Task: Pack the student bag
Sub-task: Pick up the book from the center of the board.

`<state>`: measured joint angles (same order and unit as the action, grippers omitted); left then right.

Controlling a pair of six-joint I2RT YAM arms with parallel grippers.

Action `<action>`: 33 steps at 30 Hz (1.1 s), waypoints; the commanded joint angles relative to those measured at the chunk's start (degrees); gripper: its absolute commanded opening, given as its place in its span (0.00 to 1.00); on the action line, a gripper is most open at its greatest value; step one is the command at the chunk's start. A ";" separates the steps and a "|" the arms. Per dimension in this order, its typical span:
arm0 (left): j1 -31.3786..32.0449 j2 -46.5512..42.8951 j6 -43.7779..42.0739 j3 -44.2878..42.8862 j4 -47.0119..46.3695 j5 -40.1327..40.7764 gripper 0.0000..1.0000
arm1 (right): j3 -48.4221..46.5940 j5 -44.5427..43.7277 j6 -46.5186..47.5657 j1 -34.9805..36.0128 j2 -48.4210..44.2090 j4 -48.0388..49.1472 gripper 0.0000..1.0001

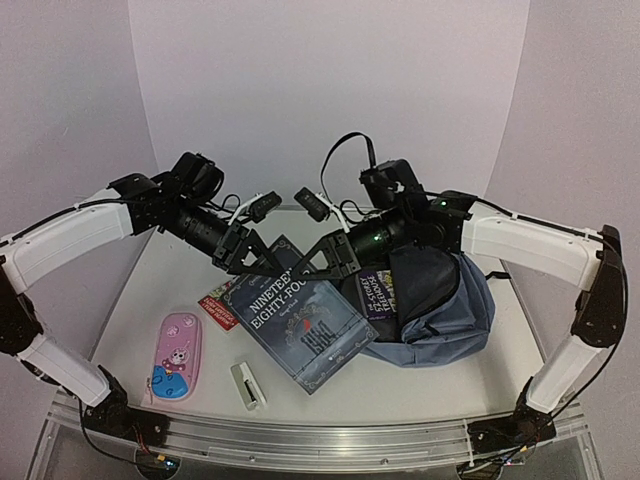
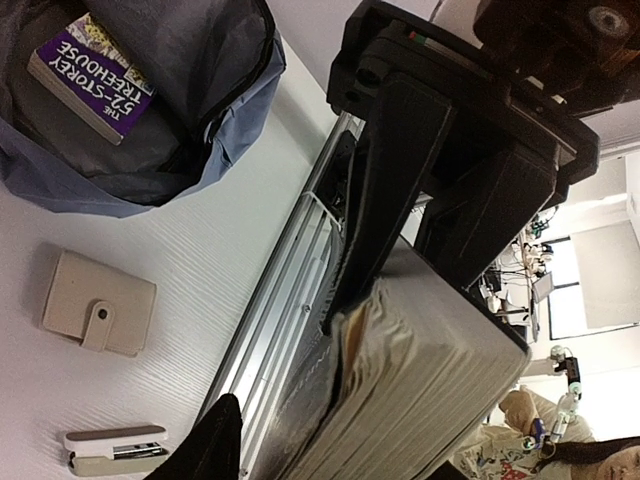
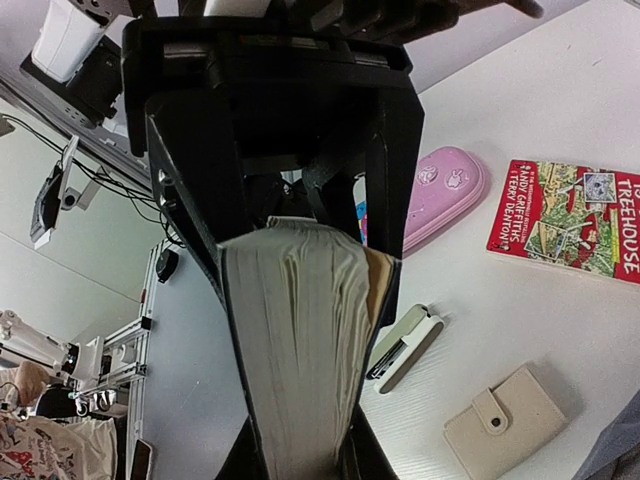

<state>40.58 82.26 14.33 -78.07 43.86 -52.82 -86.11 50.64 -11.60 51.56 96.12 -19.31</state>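
**A:** Student bag (image 1: 465,325) sits on the right side of the table (image 1: 420,385), its mouth gaping and a purple book (image 1: 385,290) inside.

**B:** And the arms?

**A:** The left gripper (image 1: 250,262) is still closing around, and the right gripper (image 1: 325,262) is clamped on, the upper edge of a thick novel (image 1: 300,330), held tilted just left of the bag.

**B:** So the step is loading the novel?

**A:** I'd say so. Next it needs carrying right and tipping down through the opening, clear of the zip rim. The pencil case (image 1: 178,355) and stapler (image 1: 248,385) are not yet packed.
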 commanded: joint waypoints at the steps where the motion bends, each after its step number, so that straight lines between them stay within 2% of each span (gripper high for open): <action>1: 0.66 0.23 -1.07 0.87 -0.49 -3.63 0.45 | -3.81 2.93 0.23 0.38 -0.72 4.13 0.00; 5: 0.79 0.10 -1.61 1.25 -0.19 -4.22 0.41 | -4.24 2.38 0.58 0.38 -0.35 4.01 0.00; 9: 0.82 -0.59 -1.68 1.95 -1.63 -3.86 0.05 | -4.36 -0.14 0.36 0.35 0.18 4.13 0.00; 11: 0.82 -1.87 -0.82 2.97 -3.41 -2.82 0.00 | -4.39 -2.80 -0.20 0.11 0.14 4.25 0.03; 12: 0.82 -2.67 0.03 3.71 -4.71 -1.97 0.00 | -4.24 -4.71 -0.58 -0.10 -0.09 4.33 0.16; 16: 0.68 -8.00 5.52 8.76 -13.35 7.32 0.00 | -1.82 -11.68 -3.37 -2.44 -1.98 5.50 0.85; 17: 0.62 -9.28 7.52 10.58 -16.33 10.29 0.00 | -0.94 -14.11 -4.45 -3.01 -2.74 6.34 0.95; 18: 0.56 -11.03 9.83 12.39 -19.05 12.44 0.00 | 0.29 -16.22 -5.61 -3.60 -3.92 7.48 0.98; 24: 0.09 -19.03 19.77 20.08 -32.34 24.86 0.00 | 11.09 -21.24 -16.51 -7.40 -10.97 19.66 0.98; 29: -0.05 -25.05 26.10 25.42 -42.06 31.84 0.00 | 18.74 -22.02 -23.85 -7.67 -15.10 28.27 0.98; 33: -0.46 -28.05 28.91 26.35 -45.80 33.66 0.00 | 23.64 -18.07 -27.98 -7.69 -16.09 34.70 0.98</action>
<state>40.71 58.52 37.21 -50.84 13.20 -22.63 -66.43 30.48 -32.70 43.53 81.81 4.20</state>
